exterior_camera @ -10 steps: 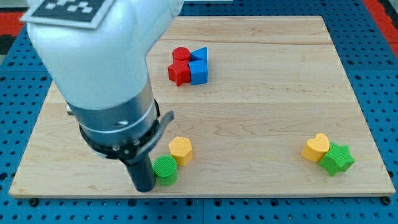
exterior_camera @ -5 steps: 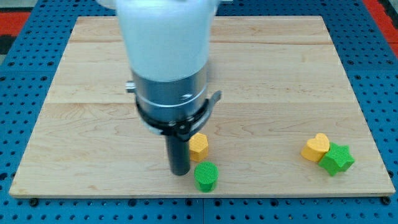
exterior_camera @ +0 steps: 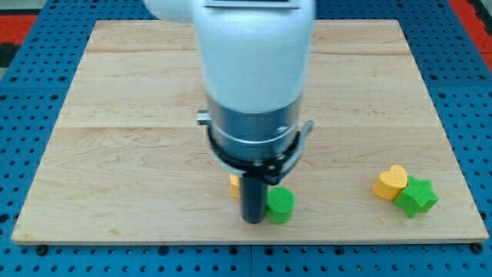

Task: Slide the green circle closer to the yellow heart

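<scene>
The green circle lies near the board's bottom edge, a little right of centre. My tip touches its left side. The yellow heart sits far off at the view's right, touching a green star at its lower right. A yellow hexagon is mostly hidden behind my rod, just left of it.
The arm's white body and dark collar cover the middle of the wooden board, hiding whatever lies behind. The blue pegboard table surrounds the board.
My tip has moved right along the bottom edge, pushing the green circle right, toward the yellow heart. The yellow hexagon has shifted right too. The red and blue blocks are now hidden.
</scene>
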